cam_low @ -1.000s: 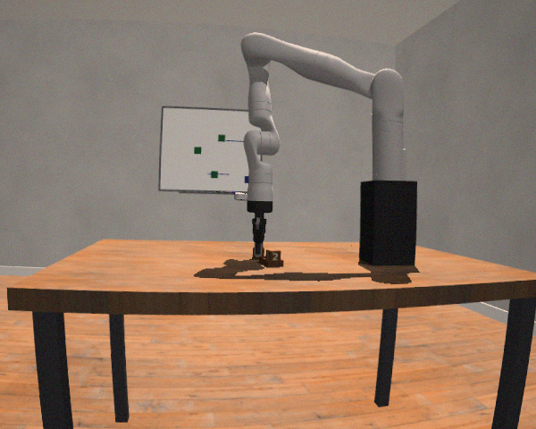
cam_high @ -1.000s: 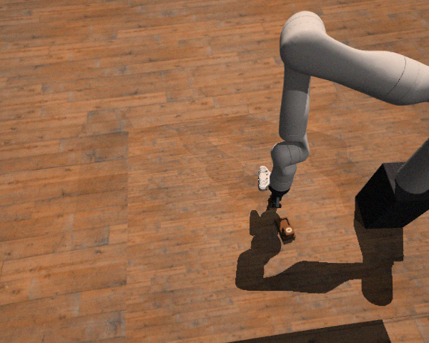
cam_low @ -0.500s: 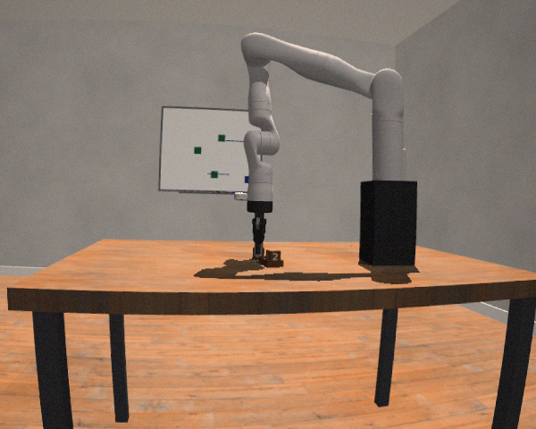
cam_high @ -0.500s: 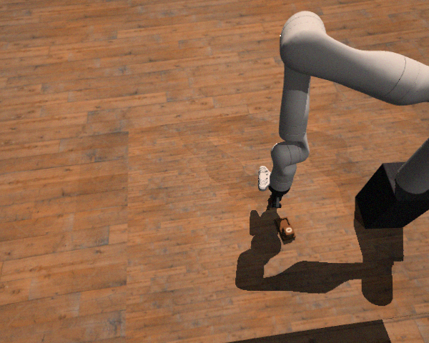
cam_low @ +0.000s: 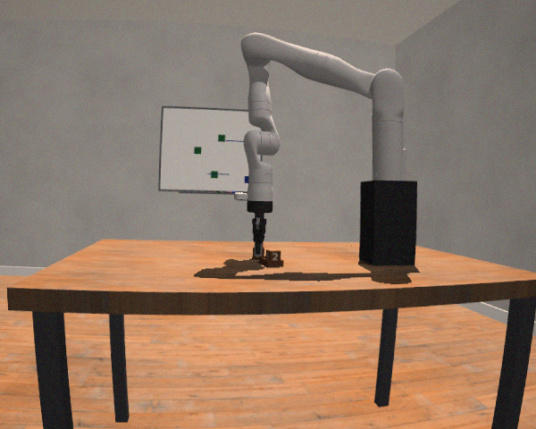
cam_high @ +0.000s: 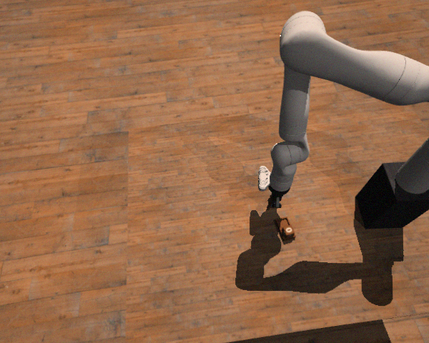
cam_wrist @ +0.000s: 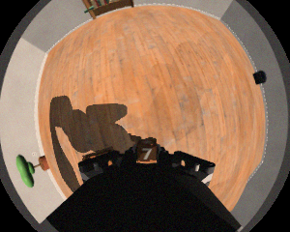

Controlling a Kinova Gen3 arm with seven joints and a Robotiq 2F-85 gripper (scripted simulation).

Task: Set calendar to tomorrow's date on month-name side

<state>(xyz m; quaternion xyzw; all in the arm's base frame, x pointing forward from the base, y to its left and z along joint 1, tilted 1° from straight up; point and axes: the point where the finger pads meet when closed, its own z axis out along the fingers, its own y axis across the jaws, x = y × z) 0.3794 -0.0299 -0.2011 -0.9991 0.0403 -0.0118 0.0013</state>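
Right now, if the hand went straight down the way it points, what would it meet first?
The hand points straight down and is shut on a number cube. Below it seems to be the calendar tray on the table; any gap left is unclear.

Open table point(cam_low: 121, 267) leftward; black pedestal point(cam_low: 387, 222) apparently well right.

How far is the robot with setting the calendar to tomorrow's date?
It looks midway. The end effector is shut on one cube, whose visible face reads 7, low at the tray. The other cube stands in the tray, showing 2 in the exterior view and 0 on top. Still left: seat the held cube flat beside it with the right digit upright, then let go. The month side cannot be read here.
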